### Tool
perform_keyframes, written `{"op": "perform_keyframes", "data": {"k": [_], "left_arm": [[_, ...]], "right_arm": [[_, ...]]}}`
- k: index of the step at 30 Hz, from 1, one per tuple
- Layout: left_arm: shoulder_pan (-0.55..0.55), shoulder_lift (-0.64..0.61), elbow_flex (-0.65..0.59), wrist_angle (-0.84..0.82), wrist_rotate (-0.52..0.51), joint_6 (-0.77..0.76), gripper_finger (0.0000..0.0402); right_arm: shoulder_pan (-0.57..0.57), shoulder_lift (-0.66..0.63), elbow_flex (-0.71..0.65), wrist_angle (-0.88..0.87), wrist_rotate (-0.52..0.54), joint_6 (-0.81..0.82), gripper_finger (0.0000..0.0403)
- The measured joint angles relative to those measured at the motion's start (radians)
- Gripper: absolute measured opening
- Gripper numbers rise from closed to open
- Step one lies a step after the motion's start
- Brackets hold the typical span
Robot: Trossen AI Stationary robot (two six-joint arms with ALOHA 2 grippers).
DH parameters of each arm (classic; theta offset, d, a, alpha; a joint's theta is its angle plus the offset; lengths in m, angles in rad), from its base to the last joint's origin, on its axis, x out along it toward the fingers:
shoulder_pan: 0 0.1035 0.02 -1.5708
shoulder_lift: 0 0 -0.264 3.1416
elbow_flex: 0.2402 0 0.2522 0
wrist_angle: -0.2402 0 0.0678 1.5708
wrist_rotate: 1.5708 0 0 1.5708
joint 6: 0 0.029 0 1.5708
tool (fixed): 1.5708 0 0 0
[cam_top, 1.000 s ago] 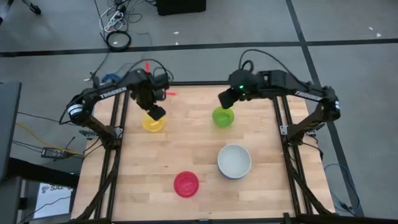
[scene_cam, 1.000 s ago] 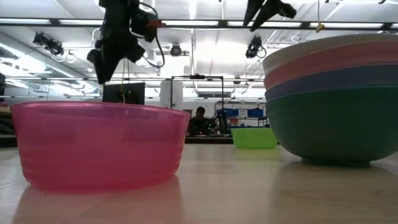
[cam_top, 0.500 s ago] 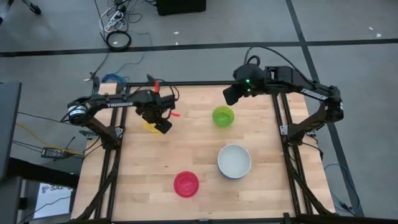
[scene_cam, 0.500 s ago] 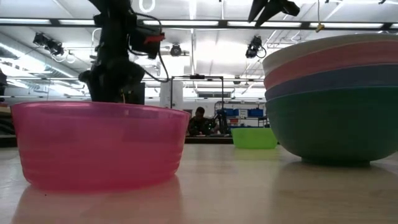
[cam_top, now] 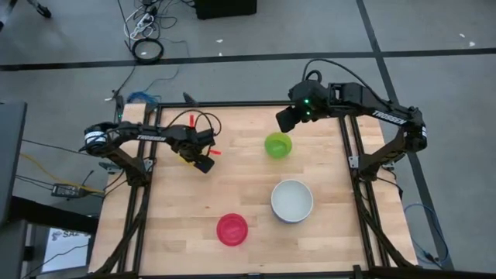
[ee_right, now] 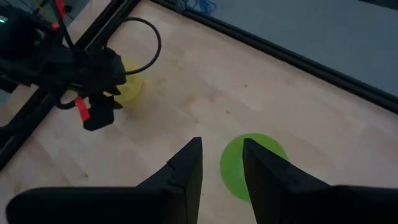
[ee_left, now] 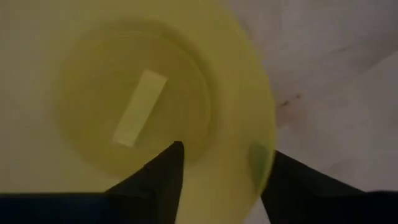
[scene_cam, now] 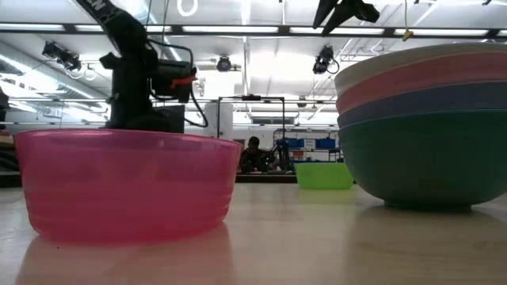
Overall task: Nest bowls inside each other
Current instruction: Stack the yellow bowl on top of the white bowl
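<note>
1. Overhead, the left hand (cam_top: pixel 203 160) is down on the yellow bowl (cam_top: pixel 186 157) at the tabletop's (cam_top: pixel 240 186) far left, which is mostly hidden beneath it; the step in hand looks like grasping that bowl. The right hand (cam_top: pixel 285 118) hangs raised just beyond the lime green bowl (cam_top: pixel 277 145). The white bowl (cam_top: pixel 292 200) and red bowl (cam_top: pixel 232 229) sit nearer, apart, each holding nothing.
2. From table height, the white bowl tops a nested stack: pink bowl (scene_cam: pixel 424 77), blue bowl (scene_cam: pixel 424 103), teal green bowl (scene_cam: pixel 424 162). The red bowl stands in front on the left.
3. The left wrist camera shows the fingers (ee_left: pixel 155 180) apart, straddling the yellow bowl's rim, one inside; only a pale label lies within. Next, they likely need to pinch the rim and lift.
4. The right wrist camera shows its fingers (ee_right: pixel 186 165) slightly apart, gripping nothing, above the lime green bowl.
</note>
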Motion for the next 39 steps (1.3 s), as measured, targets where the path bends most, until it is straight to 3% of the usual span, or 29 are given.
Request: {"op": "perform_keyframes", "data": {"k": [3, 7, 9, 15, 20, 22, 31, 39], "left_arm": [[0.000, -0.001, -0.033, 0.061, 0.042, -0.002, 0.0138], [0.001, -0.003, -0.029, 0.081, 0.078, 0.022, 0.0037], [0.001, -0.002, 0.003, 0.056, 0.093, 0.052, 0.0015], [-0.001, 0.000, 0.274, -0.070, 0.198, 0.243, 0.0006], [-0.002, 0.012, 0.552, -0.015, 0.408, 0.326, 0.0004], [-0.010, 0.042, 0.659, 0.004, 0.435, 0.315, 0.0004], [-0.110, 0.361, 1.133, 0.006, 0.504, 0.304, 0.0003], [-0.233, 0.576, 1.457, -0.133, 0.595, 0.304, 0.0003]], "right_arm": [[0.000, 0.000, 0.000, 0.000, -0.019, 0.006, 0.0103], [0.000, 0.000, 0.000, 0.000, -0.022, 0.006, 0.0103], [0.000, 0.000, 0.000, -0.003, -0.022, 0.000, 0.0103], [-0.004, -0.053, 0.000, -0.043, 0.052, -0.003, 0.0102], [-0.004, -0.168, 0.000, -0.091, 0.155, 0.052, 0.0102], [-0.004, -0.218, 0.000, -0.117, 0.181, 0.078, 0.0102], [-0.005, -0.391, 0.000, -0.187, 0.202, 0.194, 0.0102], [-0.005, -0.425, 0.000, -0.297, 0.195, 0.232, 0.0102]]}}
